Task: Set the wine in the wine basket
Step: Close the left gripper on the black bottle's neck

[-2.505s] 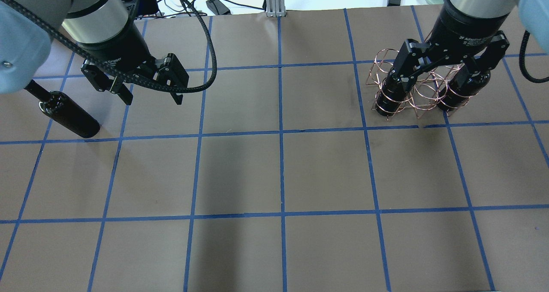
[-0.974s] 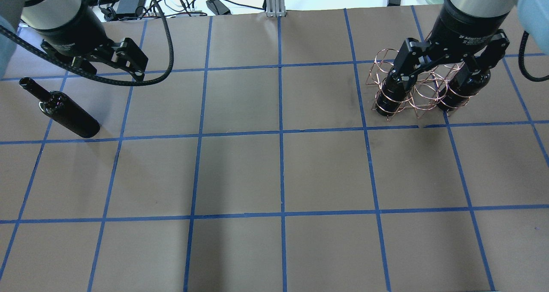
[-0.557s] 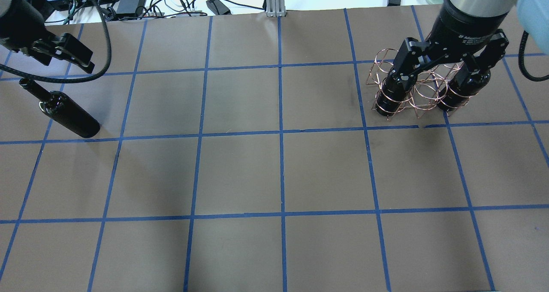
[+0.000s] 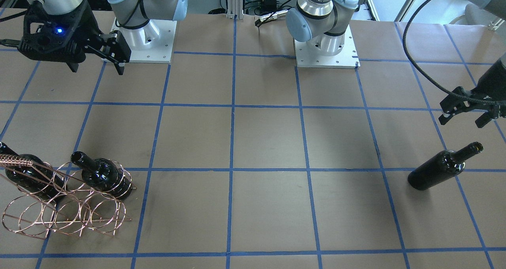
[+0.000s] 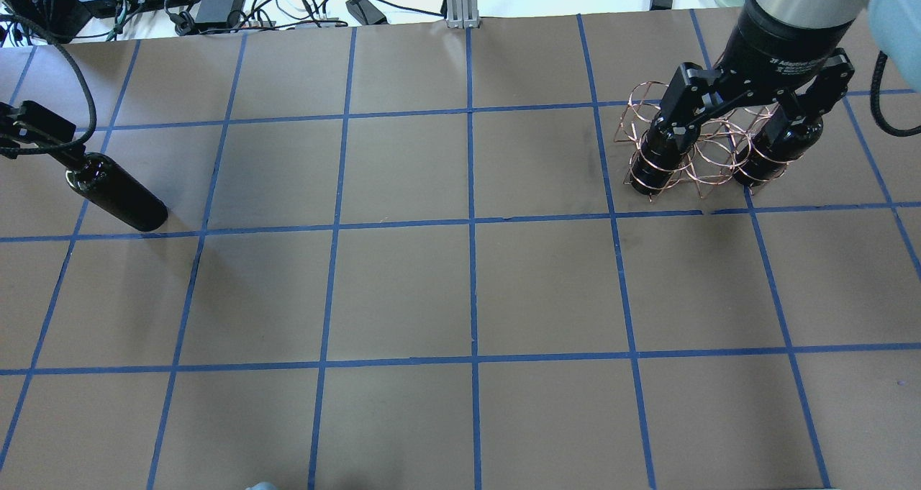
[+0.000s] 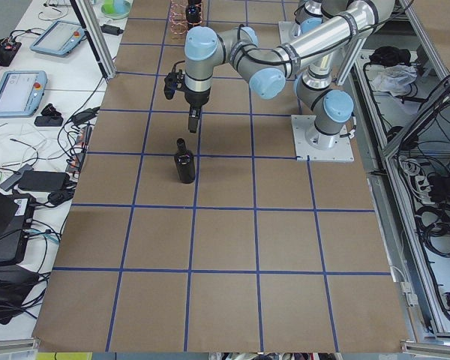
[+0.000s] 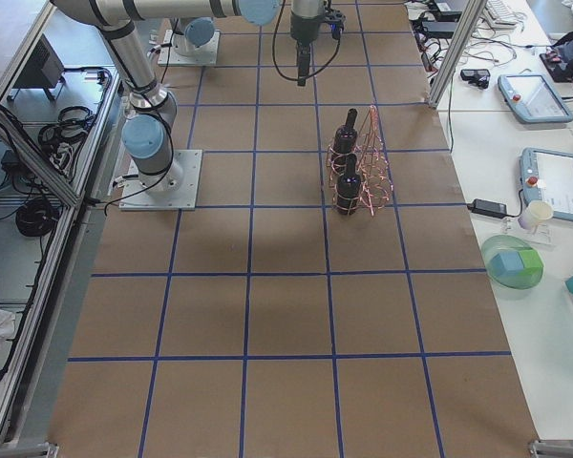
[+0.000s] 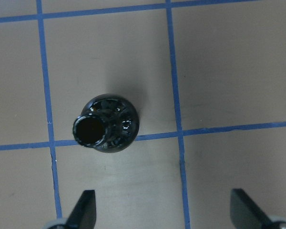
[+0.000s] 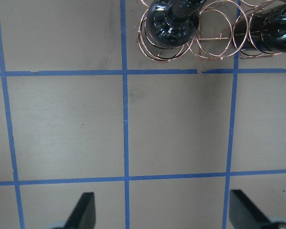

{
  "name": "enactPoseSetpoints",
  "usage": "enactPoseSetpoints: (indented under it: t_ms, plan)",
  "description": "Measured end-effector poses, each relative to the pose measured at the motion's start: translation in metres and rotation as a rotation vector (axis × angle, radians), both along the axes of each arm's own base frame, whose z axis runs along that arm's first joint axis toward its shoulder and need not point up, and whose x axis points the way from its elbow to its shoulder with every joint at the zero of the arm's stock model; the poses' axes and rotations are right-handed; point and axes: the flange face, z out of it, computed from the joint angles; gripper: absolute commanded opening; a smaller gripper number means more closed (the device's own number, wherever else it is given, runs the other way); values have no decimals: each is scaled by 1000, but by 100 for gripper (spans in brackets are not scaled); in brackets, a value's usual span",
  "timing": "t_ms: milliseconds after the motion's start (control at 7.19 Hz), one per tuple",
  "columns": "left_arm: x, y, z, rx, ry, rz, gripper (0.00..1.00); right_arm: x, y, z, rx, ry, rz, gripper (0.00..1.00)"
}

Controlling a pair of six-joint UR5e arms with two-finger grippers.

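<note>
Near the wine (image 4: 438, 170), left gripper (image 4: 462, 121) spread, partly cut off, right gripper (image 4: 97, 68) spread

I am swinging my left gripper (image 4: 462, 120) out from the inner squares of the table (image 4: 269, 142) toward its left end, clear across a grid square and more. It is now coming up close to the mouth of the standing wine bottle (image 4: 438, 170), and in the overhead view it is covering the neck that showed before.
</note>
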Motion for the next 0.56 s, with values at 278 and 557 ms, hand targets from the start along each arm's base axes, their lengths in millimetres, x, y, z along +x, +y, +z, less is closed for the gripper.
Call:
enactPoseSetpoints:
  t_ms: [278,557]
  plan:
    - [27,-8,-21,-24,-18,37,100,0,0,0,1,-2,0,100]
    - [46,-15,-36,-52,-35,59,100,1,0,-1,2,-7,0,100]
